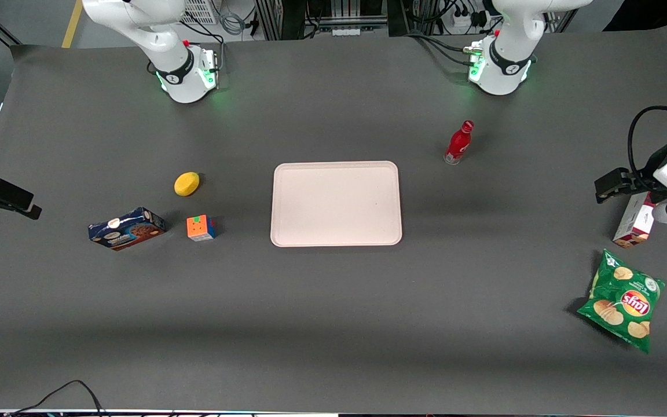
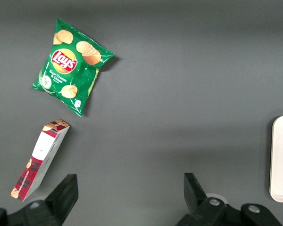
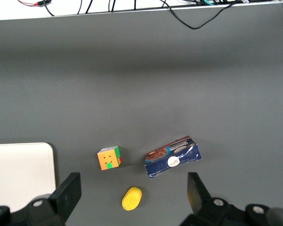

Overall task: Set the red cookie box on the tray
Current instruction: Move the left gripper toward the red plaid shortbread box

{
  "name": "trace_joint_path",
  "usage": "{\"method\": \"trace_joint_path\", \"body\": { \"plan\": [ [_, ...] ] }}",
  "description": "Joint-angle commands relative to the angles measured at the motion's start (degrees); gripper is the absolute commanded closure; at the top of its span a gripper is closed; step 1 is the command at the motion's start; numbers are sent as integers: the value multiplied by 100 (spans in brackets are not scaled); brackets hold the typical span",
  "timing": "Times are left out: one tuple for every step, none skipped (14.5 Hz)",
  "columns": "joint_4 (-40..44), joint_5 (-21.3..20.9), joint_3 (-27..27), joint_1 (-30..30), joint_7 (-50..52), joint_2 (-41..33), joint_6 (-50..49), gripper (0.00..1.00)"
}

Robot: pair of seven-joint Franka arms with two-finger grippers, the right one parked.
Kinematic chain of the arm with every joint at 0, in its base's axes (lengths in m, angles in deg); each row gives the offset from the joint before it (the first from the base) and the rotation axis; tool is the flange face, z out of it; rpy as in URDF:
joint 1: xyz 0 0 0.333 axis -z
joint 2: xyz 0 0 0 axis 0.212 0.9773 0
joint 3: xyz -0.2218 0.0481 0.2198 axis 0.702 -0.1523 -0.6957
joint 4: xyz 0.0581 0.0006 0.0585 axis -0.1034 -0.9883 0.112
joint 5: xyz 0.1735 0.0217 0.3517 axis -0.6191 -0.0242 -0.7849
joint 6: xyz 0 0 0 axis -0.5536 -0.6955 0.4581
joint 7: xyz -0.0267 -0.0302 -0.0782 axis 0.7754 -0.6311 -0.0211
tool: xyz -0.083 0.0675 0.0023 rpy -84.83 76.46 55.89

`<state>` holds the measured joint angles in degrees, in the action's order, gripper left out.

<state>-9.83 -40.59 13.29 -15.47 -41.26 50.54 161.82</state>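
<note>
One thing matters for me now: the red cookie box (image 2: 39,159) lies on the table at the working arm's end, about three o'clock from the tray (image 1: 336,204) in the front view and well apart from it, with the chip bag (image 2: 71,64) near its end. I would centre the gripper (image 2: 129,197) over the box's long sides, turn the wrist to span its narrow width, then descend. Its fingers are spread wide, holding and touching nothing, above bare table beside the box.
</note>
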Motion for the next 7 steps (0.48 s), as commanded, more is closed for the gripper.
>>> {"method": "trace_joint_path", "body": {
  "plan": [
    [137,-62,-18,24,-55,48,-150,0],
    [146,-54,-18,24,-55,48,-150,0],
    [146,-54,-18,24,-55,48,-150,0],
    [155,-45,-18,24,-46,48,-150,0],
    [164,-53,-18,24,-46,56,-142,0],
    [216,-80,-18,33,-46,56,-142,0],
    [260,-176,-10,77,-29,74,-150,0]
  ]
}}
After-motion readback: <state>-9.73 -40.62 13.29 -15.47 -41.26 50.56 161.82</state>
